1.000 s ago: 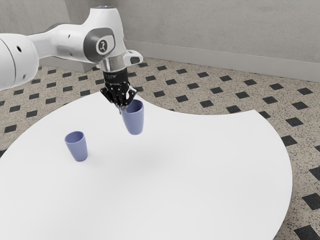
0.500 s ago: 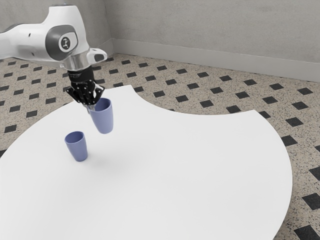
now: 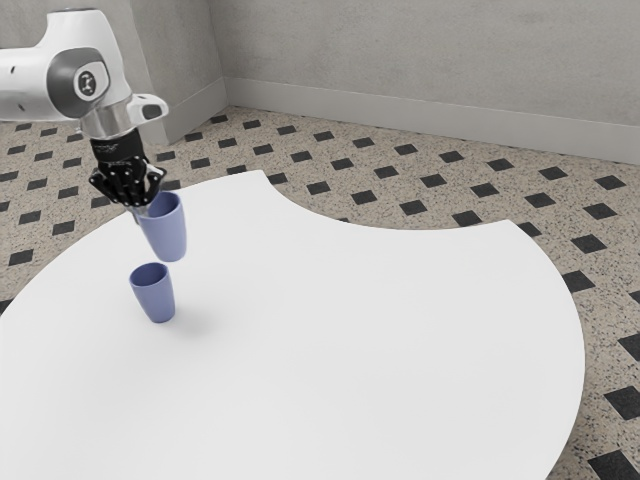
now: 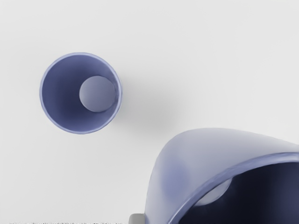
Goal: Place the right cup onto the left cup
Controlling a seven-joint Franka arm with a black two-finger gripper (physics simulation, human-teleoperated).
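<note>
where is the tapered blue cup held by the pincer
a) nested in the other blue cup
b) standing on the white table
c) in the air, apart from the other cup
c, the pincer has the held cup aloft, and the wrist view shows white table between it and the other cup.

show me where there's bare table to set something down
The white table is bare from the standing blue cup to the edge at the exterior view's right, and toward that view's lower edge. Crowded: around the standing blue cup, with the gripper holding the raised blue cup nearby.
</note>
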